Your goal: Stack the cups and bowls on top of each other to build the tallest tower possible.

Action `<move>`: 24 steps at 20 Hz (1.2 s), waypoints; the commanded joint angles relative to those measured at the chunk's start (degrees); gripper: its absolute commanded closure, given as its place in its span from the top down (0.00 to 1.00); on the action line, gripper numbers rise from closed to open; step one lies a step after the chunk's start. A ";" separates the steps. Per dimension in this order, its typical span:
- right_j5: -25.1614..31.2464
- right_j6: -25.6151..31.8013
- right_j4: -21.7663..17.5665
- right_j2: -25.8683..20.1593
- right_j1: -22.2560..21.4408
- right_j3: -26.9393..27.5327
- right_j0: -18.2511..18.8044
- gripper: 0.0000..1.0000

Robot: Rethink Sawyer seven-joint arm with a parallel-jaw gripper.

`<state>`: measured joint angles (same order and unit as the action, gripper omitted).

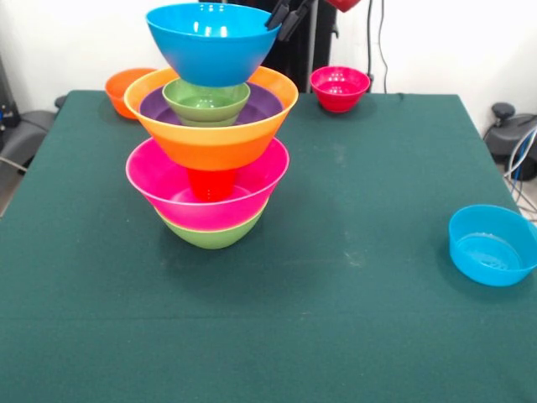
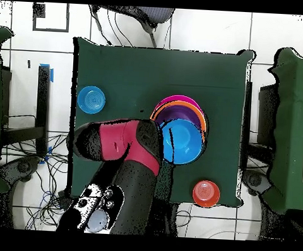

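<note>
The tower stands left of the table's middle: a green bowl (image 1: 210, 233) lowest, then a pink bowl (image 1: 168, 180) with the red cup (image 1: 211, 183) upside down inside it. Above the cup sits a large orange bowl (image 1: 210, 143) holding a purple bowl (image 1: 264, 105) and a small green bowl (image 1: 205, 99). A medium blue bowl (image 1: 214, 46) is topmost, its base at the small green bowl's rim. My gripper (image 1: 285, 18) is at the blue bowl's far right rim. From overhead the blue bowl (image 2: 183, 142) covers most of the tower, and the arm (image 2: 121, 145) hides the gripper.
A small orange bowl (image 1: 124, 88) (image 2: 205, 193) and a red bowl (image 1: 340, 88) stand at the table's far edge. A small blue bowl (image 1: 491, 245) (image 2: 91, 99) sits near the right edge. Cables and chairs surround the table.
</note>
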<state>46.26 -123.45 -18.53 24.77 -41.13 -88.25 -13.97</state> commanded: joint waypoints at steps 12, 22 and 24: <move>5.66 8.66 -4.57 -6.38 0.52 1.86 1.64 0.00; 4.40 8.35 -4.99 -6.39 0.29 1.43 2.11 0.00; 4.25 8.39 -5.16 -6.39 0.33 1.37 2.06 0.00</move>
<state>47.24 -123.45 -19.26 24.70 -41.15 -88.17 -12.83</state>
